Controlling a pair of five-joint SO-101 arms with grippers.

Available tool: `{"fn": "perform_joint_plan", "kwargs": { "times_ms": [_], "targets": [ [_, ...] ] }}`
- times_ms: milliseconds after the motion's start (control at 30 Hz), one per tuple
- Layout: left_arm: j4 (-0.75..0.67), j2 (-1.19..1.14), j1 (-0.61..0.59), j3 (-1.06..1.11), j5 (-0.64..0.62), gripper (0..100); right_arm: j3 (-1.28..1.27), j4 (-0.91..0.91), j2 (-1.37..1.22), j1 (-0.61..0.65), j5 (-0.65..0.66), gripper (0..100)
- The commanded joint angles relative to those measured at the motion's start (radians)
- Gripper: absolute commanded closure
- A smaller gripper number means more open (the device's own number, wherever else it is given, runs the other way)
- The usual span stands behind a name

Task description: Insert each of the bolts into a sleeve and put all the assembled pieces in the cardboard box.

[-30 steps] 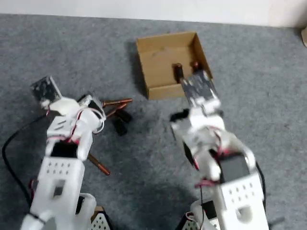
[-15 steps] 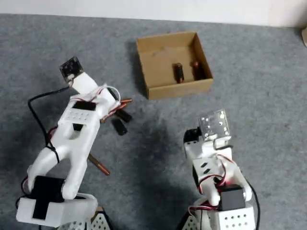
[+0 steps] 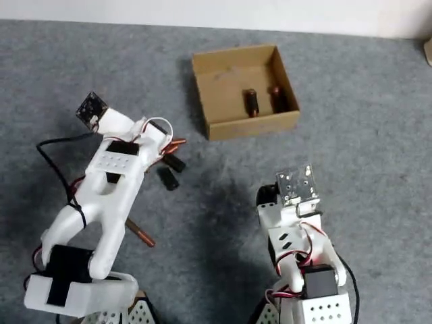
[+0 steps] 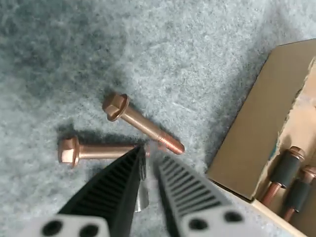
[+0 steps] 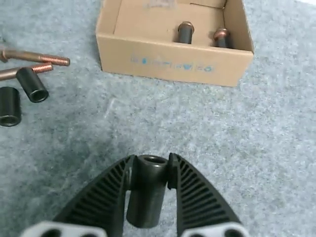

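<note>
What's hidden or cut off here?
High view: the left arm covers the heads of two bolts and one end of a third bolt.
Left wrist view: its fingers cover one bolt's tip; the edge cuts off the cardboard box.
Right wrist view: the edge cuts off both bolts' heads.

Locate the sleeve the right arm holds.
Right wrist view: black sleeve clamped in the right tool, above the carpet, short of the cardboard box.

Two assembled pieces point(image 3: 251, 102) in cardboard box point(image 3: 253, 125), sleeves point(image 3: 169, 177) and bolts point(image 3: 177, 144) left of it, one bolt point(image 3: 140, 233) farther forward.
</note>
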State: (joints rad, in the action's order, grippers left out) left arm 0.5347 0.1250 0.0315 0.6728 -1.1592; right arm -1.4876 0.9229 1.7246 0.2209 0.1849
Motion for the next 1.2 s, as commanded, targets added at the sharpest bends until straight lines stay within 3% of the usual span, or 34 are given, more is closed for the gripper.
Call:
{"fn": "perform_joint_plan", "kwargs": {
  "times_ms": [0,67,300,800,1167],
  "targets": [
    [0.005,0.002,0.019,-0.038,-0.011,79,0.002,-0.035,0.01,-0.01,0.014,99.3],
    [0.005,0.002,0.015,-0.038,-0.046,78,0.002,-0.035,0.01,-0.01,0.014,99.3],
    [-0.031,-0.122,0.013,-0.071,-0.075,88,0.001,-0.035,0.008,-0.01,0.014,99.3],
    [-0.031,-0.395,-0.05,-0.282,-0.075,88,-0.053,-0.084,0.01,-0.01,0.014,99.3],
    [-0.032,-0.43,-0.081,-0.317,-0.075,88,-0.054,-0.084,0.01,-0.01,0.014,99.3]
  ]
}}
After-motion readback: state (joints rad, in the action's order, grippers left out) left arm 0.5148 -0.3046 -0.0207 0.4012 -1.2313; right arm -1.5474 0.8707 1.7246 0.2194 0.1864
